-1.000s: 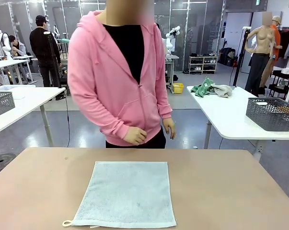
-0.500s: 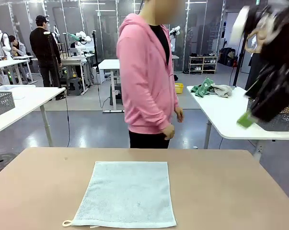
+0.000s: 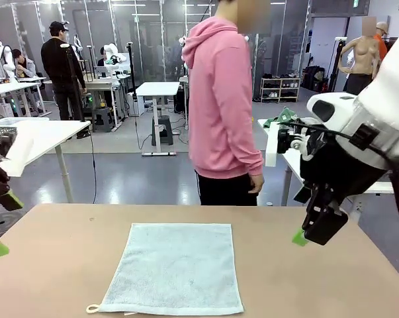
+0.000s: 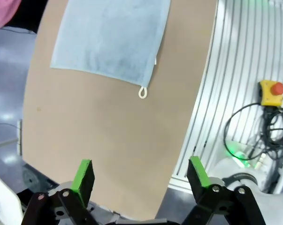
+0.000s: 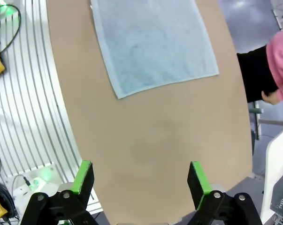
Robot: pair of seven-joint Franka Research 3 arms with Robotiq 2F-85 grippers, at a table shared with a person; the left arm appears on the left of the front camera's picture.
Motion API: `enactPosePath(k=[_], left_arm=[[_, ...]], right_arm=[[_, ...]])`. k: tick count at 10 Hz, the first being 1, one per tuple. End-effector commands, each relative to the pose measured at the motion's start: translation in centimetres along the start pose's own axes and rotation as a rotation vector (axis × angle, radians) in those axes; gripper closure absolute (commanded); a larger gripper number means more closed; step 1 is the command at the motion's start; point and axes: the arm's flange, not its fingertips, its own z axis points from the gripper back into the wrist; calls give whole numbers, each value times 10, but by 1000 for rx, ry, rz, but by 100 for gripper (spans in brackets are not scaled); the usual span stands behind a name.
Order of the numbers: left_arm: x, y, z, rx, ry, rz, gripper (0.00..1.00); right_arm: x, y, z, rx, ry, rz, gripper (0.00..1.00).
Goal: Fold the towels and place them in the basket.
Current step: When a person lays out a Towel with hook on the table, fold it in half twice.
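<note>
The pale blue-grey towel lies flat in the middle of the tabletop, while the left claw and right claw hover at either side, both wide open and empty.

In the front view the left gripper is mostly cut off by the left edge, and the right gripper hides one of its fingers behind its own body. Both wrist views cut the towel at the upper edge, and the right wrist view crops the person at the side.
</note>
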Motion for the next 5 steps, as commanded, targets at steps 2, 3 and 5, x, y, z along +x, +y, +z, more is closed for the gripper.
enactPosePath(k=[2, 3, 5], left_arm=[[0, 0, 0, 0, 0, 0, 0], [0, 0, 0, 0, 0, 0, 0], [0, 0, 0, 0, 0, 0, 0]], right_arm=[[0, 0, 0, 0, 0, 0, 0], [0, 0, 0, 0, 0, 0, 0], [0, 0, 0, 0, 0, 0, 0]])
